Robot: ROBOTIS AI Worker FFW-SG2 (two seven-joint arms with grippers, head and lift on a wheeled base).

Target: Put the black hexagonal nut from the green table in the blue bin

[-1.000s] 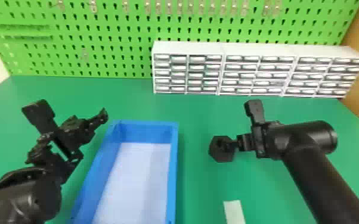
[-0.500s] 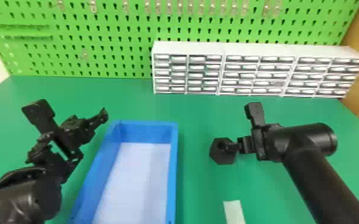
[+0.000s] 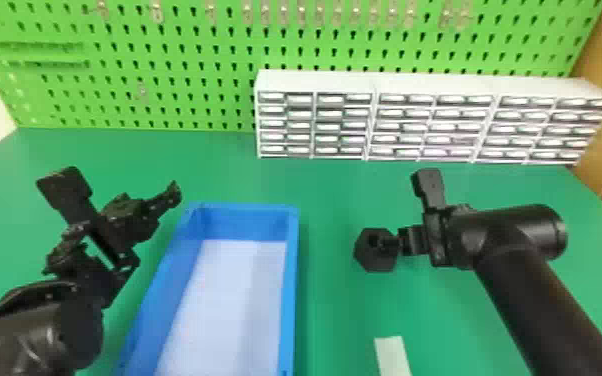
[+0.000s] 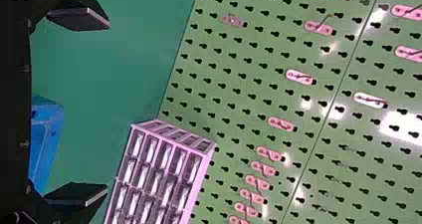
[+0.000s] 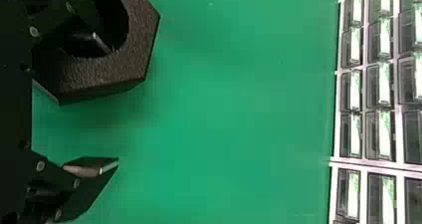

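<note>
The black hexagonal nut [image 3: 376, 257] is over the green table [image 3: 335, 320], right of the blue bin [image 3: 291, 295]. My right gripper [image 3: 407, 212] stands at the nut's right side, fingers spread apart. In the right wrist view the nut [image 5: 134, 50] is around or under one finger at its hole; how deep that finger sits I cannot tell. The other finger is well away from it, so the right gripper [image 5: 107, 104] is open. Left of the bin, my left gripper [image 3: 117, 190] is parked and open; in its wrist view the left gripper [image 4: 105, 107] has nothing between its fingers.
White drawer units [image 3: 315, 82] line the back of the table before a green pegboard [image 3: 165, 65]. A pale strip [image 3: 392, 355] lies near the front edge, below the nut. The bin stands between the two arms.
The nut has shifted very slightly to the right at the right gripper's finger. Both arms look nearly still.
</note>
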